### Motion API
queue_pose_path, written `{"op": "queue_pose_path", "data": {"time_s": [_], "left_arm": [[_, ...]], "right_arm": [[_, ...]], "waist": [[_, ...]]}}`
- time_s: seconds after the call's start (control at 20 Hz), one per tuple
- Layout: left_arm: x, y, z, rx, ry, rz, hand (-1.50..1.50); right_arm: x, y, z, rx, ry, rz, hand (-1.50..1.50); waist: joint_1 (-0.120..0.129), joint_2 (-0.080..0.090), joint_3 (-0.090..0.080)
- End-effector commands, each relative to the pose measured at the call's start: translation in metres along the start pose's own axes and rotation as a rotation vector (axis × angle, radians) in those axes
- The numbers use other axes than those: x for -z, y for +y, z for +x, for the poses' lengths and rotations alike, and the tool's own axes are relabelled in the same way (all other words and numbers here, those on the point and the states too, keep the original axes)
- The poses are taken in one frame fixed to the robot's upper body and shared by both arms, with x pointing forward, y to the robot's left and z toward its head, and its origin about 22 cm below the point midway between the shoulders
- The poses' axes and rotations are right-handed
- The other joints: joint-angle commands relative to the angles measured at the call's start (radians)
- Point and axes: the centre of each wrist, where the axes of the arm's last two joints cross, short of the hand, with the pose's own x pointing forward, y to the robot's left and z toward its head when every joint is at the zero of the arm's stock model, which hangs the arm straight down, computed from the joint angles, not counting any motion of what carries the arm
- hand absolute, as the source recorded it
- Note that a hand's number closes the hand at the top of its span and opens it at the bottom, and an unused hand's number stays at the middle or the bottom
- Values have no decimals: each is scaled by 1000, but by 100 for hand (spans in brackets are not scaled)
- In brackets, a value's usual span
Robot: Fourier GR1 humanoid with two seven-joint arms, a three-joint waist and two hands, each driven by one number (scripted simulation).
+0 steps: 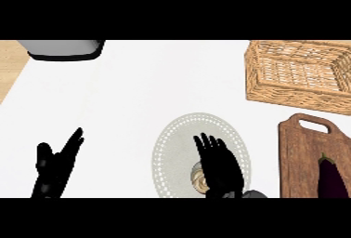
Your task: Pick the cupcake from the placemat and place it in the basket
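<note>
So at the far left the left hand is just sitting by the bottom edge, fingers up and relaxed, holding nothing. A grey object is poking in at the back of the white counter. Mid-view, the cupcake is sitting on the round grey placemat, and the right hand is covering most of it, fingers straight and close together; can't tell if it's touching. Further right an eggplant is lying on a wooden cutting board, and the wicker basket is sitting behind that.
</note>
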Motion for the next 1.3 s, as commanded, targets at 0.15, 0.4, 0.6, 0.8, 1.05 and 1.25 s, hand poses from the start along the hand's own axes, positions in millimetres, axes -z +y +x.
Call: {"op": "queue_pose_path", "data": {"time_s": [0.15,0.4,0.6,0.8,1.05,1.25], "left_arm": [[20,-2,-9,-29,97,-18,0],[0,5,-24,-21,103,-17,0],[9,-6,-6,-16,97,-17,0],[4,-8,-7,-18,79,-16,0],[3,3,-9,-11,78,-25,0],[6,-16,-11,-11,94,-7,0]], "right_arm": [[3,-1,0,-100,-57,-30,150],[1,24,-8,-171,-58,-73,150],[3,12,-17,-169,-73,-62,150],[54,2,18,-88,70,-80,150],[80,-47,26,-70,147,-183,150],[60,-53,48,39,117,-366,150]], "waist": [[-6,8,-12],[0,6,-11],[-3,7,-11],[14,11,-11],[12,10,-11],[1,7,-11]]}}
